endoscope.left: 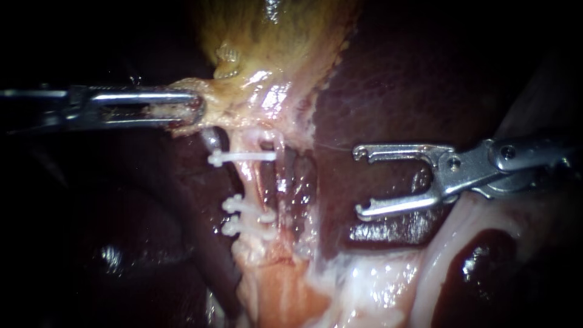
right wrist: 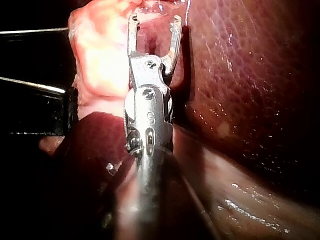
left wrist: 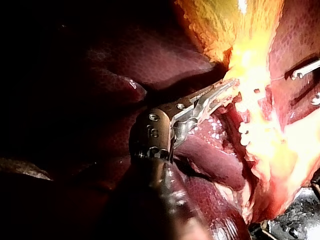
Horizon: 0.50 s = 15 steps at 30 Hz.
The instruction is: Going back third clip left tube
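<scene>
A surgical bench is indicated. Dark liver (endoscope.left: 388, 79) and yellowish gallbladder (endoscope.left: 273, 36) are lit at close range. White clips (endoscope.left: 243, 157) are seen across a tube (endoscope.left: 248, 179).

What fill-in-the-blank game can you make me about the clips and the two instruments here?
The tube wears ___ white clips.
The right instrument is wide ___ and holds nothing.
The left instrument is ___ on yellowish tissue.
Missing words: three; open; shut.
</scene>
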Each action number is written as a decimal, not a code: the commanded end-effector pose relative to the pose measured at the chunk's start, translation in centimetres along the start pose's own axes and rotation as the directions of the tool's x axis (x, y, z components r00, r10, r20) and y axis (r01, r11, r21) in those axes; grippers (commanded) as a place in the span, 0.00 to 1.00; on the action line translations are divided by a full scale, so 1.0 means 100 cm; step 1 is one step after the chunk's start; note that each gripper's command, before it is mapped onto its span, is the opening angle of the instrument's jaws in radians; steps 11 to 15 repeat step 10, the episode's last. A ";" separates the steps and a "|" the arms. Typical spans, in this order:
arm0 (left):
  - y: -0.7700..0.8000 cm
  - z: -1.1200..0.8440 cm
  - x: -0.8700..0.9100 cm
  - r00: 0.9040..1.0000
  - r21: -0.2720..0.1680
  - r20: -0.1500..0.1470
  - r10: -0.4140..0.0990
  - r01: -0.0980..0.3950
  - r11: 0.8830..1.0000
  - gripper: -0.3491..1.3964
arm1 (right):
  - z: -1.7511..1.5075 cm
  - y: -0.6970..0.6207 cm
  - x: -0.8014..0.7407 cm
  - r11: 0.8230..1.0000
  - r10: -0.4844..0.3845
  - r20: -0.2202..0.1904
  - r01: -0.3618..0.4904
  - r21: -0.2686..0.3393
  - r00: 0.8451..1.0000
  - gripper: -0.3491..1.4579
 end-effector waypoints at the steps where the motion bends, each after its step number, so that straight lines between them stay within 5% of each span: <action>1: 0.0000 0.0001 0.0000 1.000 0.000 0.002 0.000 0.000 1.000 0.00 | 0.0000 0.0000 0.0000 1.000 0.000 0.000 0.000 0.000 1.000 0.47; 15: -0.0001 -0.0004 0.0000 1.000 -0.002 0.003 0.001 -0.001 1.000 0.00 | 0.0006 -0.0006 0.0007 0.999 0.000 -0.006 0.000 0.038 1.000 0.47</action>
